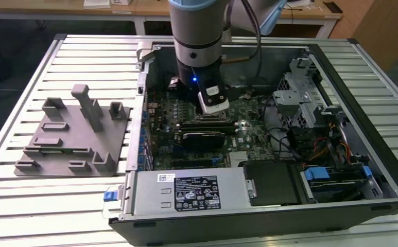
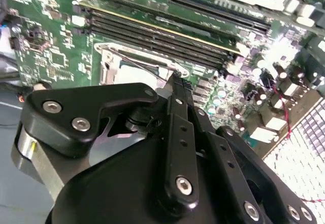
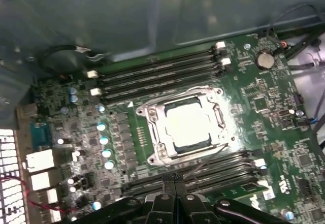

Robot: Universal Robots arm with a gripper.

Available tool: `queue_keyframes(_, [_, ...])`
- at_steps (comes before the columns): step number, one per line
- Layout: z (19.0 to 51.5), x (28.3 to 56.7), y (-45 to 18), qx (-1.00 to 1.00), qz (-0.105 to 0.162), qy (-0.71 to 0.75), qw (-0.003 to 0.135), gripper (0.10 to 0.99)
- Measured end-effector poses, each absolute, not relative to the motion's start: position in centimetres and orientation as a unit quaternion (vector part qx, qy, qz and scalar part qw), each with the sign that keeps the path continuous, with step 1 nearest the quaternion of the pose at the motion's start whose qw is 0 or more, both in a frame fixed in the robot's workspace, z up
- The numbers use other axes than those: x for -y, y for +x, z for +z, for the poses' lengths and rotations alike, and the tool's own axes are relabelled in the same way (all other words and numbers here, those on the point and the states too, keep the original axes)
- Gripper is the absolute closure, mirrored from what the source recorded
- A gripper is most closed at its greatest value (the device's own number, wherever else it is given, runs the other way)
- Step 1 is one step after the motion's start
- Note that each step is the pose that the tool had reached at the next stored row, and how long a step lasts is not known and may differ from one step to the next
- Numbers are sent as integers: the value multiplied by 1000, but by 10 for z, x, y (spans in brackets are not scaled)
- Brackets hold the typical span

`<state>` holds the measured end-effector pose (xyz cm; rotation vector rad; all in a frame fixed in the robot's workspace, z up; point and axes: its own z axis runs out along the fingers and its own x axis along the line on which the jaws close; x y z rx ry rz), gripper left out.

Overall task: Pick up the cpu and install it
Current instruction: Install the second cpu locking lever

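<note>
We observe the cpu [image 3: 186, 126], a flat square chip with a bright, pale metallic top, lying level inside the metal socket frame [image 3: 152, 113] at the middle of the green motherboard [image 3: 264, 102] in the first wrist view; black memory slots [image 3: 157, 74] run along the frame at its 12 o'clock side and a second bank lies at its 6 o'clock side. The chip sits apart from the gripper [image 3: 174, 183], whose two black fingertips are pressed together with no gap and nothing between them, just above the lower bank of slots. In the second wrist view we see the same clenched gripper [image 2: 177, 82] from behind, its linkage arms converging to a point at the edge of the socket frame [image 2: 109, 56]. In the exterior view the gripper [image 1: 212, 110] hangs from the arm [image 1: 197, 36] over the board, within the open computer case [image 1: 384, 154] that rests on a slatted metal table [image 1: 20, 185]. The case also holds a power supply [image 1: 185, 190] at 6 o'clock and drive bays with cables [image 1: 309, 139] at 3 o'clock. At 9 o'clock of the case stands a grey fixture plate [image 1: 71, 139] with upright posts.
</note>
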<state>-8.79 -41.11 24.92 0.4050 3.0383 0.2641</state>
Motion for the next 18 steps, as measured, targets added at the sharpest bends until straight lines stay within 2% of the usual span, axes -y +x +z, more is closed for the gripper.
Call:
queue_keyframes(10, [242,412,-76,-987,84,132,30,980])
queue_keyframes(18, [232,413,-76,-986,96,133,28,980])
